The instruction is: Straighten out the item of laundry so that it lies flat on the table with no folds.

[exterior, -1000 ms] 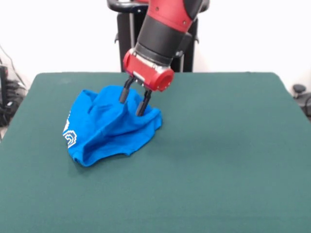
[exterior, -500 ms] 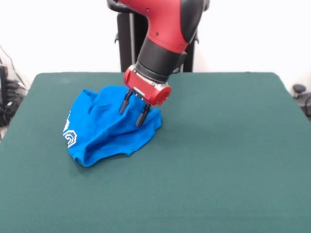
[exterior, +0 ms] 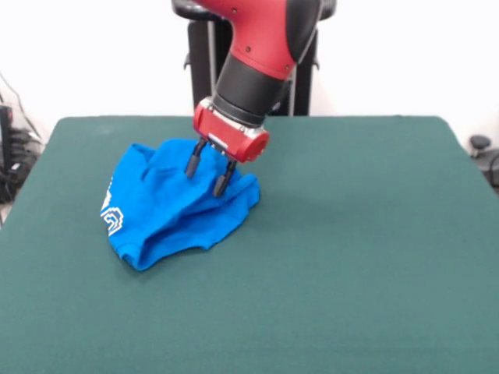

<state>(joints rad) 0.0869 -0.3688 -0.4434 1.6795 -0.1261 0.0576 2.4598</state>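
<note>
The bright blue T-shirt (exterior: 171,206) lies crumpled in a heap on the left half of the dark green table (exterior: 351,257), with a bit of white print showing at its left edge. My gripper (exterior: 205,178) is open, its two black fingers apart and pointing down over the shirt's upper right part. The fingertips (exterior: 220,188) are at the cloth's surface or just above it; I cannot tell if they touch. Nothing is held between them.
The robot's black pedestal (exterior: 204,62) stands behind the table's far edge. Dark cables and equipment (exterior: 15,148) show off the table's left side, and a dark object (exterior: 483,152) off its right side.
The gripper has shifted a little to the left and tilted over the shirt. The heap of cloth looks much the same as before.
</note>
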